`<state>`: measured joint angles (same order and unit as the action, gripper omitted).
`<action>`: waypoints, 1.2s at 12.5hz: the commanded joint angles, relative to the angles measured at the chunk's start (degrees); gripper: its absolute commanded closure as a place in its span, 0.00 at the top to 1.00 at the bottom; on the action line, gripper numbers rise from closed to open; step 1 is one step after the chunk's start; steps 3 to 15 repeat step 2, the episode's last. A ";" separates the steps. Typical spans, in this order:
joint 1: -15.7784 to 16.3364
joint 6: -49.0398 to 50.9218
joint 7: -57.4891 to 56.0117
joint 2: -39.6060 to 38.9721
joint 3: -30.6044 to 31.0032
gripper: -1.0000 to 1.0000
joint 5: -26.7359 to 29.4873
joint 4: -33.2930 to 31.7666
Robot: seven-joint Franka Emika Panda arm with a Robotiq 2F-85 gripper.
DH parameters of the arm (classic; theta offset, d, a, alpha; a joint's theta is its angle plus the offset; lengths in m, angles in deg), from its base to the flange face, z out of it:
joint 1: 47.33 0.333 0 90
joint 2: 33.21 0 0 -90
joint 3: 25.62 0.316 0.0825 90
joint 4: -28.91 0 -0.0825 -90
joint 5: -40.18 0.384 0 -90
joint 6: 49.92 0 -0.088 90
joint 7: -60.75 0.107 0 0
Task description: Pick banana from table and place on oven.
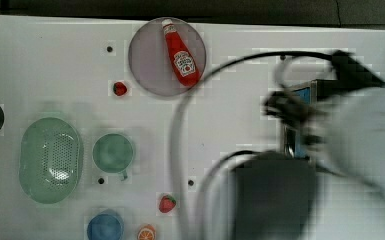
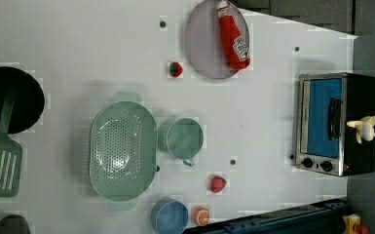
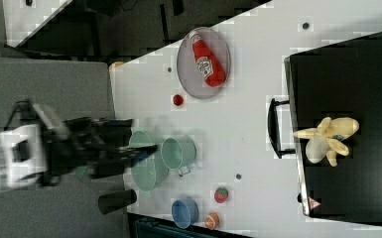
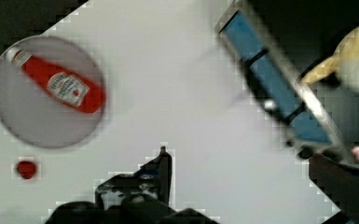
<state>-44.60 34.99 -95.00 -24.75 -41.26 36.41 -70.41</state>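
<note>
Closest to my wrist camera, the gripper point(image 4: 242, 184) has its jaws spread wide with nothing between them, 1 dark finger point(image 4: 164, 172) over bare table point(image 4: 182, 88). From the right view I see the banana point(image 3: 327, 139), peeled open, lying on the black top of the oven point(image 3: 357, 74), near the handle-side edge, well apart from the arm. On the table, the ketchup bottle point(image 2: 234, 35) lies across the grey plate point(image 2: 202, 44), with 1 strawberry point(image 2: 175, 69) just beside the plate.
</note>
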 commanded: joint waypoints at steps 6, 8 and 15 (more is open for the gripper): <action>0.01 2.93 22.57 -0.66 6.43 1.00 0.97 -0.28; 0.01 2.93 22.57 -0.66 6.43 1.00 0.97 -0.28; 0.01 2.93 22.57 -0.66 6.43 1.00 0.97 -0.28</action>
